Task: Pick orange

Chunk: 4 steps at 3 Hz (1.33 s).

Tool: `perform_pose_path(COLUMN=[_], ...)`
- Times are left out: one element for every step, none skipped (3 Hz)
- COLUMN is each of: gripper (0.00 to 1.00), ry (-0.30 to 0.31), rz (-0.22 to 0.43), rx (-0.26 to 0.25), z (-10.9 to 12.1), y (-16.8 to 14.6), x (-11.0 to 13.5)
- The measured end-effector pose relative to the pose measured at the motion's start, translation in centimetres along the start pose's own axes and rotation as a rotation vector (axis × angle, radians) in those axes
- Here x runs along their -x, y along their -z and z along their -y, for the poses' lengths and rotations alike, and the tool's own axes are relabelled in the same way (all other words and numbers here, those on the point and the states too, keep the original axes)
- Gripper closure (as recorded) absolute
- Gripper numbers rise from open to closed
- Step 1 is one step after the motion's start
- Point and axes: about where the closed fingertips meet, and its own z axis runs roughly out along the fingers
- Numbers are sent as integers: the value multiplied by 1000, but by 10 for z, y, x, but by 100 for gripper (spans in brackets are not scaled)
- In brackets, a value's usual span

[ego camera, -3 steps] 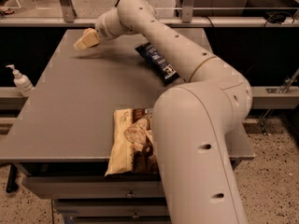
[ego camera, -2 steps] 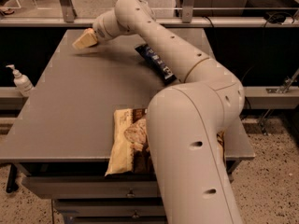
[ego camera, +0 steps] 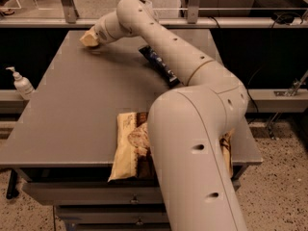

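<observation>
The tool (ego camera: 89,37) sits low over the far left corner of the table (ego camera: 72,109), at the end of the long cream arm (ego camera: 192,129). Whether it is apart or together cannot be told from this angle. The orange does not show: nothing round and orange is visible, and whatever lies under the tool's pale tip is hidden. A cream and brown snack bag (ego camera: 129,148) lies sealed at the near edge, its right part covered by the arm's thick near link. A dark blue packet (ego camera: 161,66) lies further back, partly under the forearm. A white pump bottle (ego camera: 21,83) stands on the ledge left of the table, its contents unclear. Since a second ago the tool has stayed at that corner, while the near link has swung slightly left over more of the snack bag. No writing on either pack can be read.
</observation>
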Motion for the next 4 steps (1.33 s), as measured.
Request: perform_pose_path(gripper=[87,100,100,100], ry=[-6,-41,-86,-141], rz=[8,76,177,303], rx=[11,28,61,96], z=[-5,-15,-30,-39], y=[13,51,104,153], x=[2,10,14,6])
